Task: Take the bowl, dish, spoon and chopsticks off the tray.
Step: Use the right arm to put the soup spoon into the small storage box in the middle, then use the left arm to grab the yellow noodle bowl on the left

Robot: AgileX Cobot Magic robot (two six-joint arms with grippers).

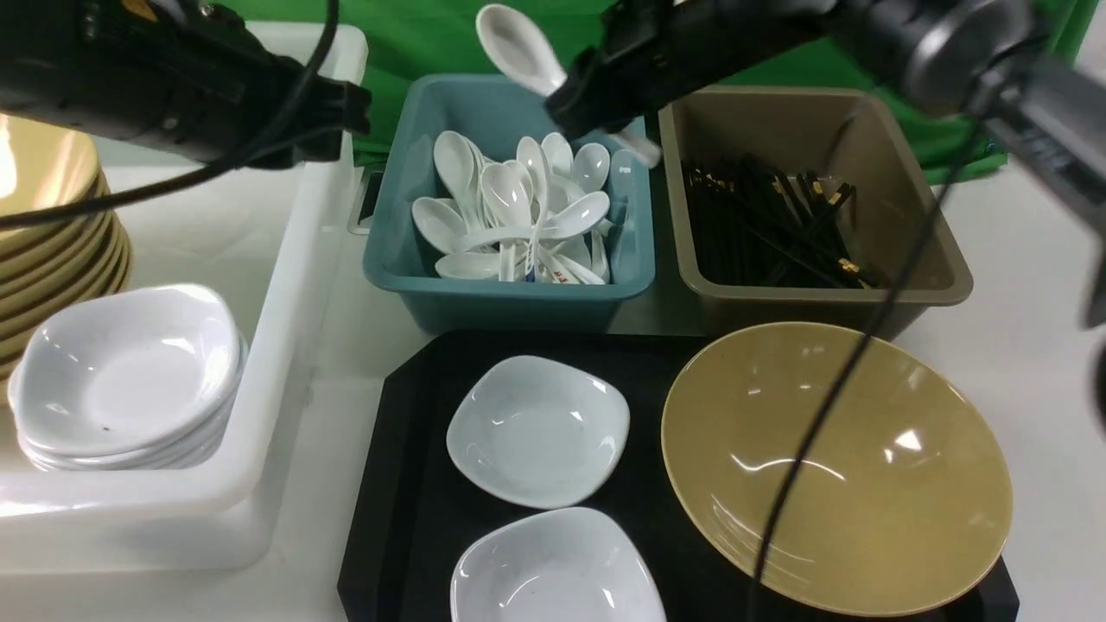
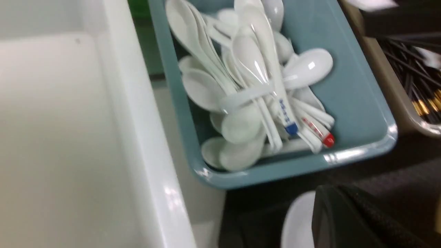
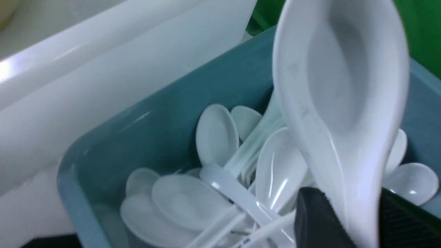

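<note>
My right gripper [image 1: 575, 95] is shut on the handle of the white spoon [image 1: 518, 47] and holds it scoop-up above the teal bin [image 1: 510, 298]. In the right wrist view the spoon [image 3: 344, 86] sits between the pads of the right gripper [image 3: 361, 220]. The black tray [image 1: 415, 518] carries the mustard-yellow bowl [image 1: 864, 484] on its right and two white dishes [image 1: 537, 430] [image 1: 553, 570]. No chopsticks show on the tray. My left gripper [image 1: 350, 112] hangs over the white bin, shut and empty; it also shows in the left wrist view [image 2: 361, 220].
The teal bin holds several white spoons [image 2: 255, 103]. The brown bin [image 1: 950, 285] holds black chopsticks [image 1: 778, 225]. The white bin [image 1: 285, 285] at left holds stacked white dishes [image 1: 125, 371] and stacked yellow bowls [image 1: 52, 216]. A cable [image 1: 829, 406] hangs over the bowl.
</note>
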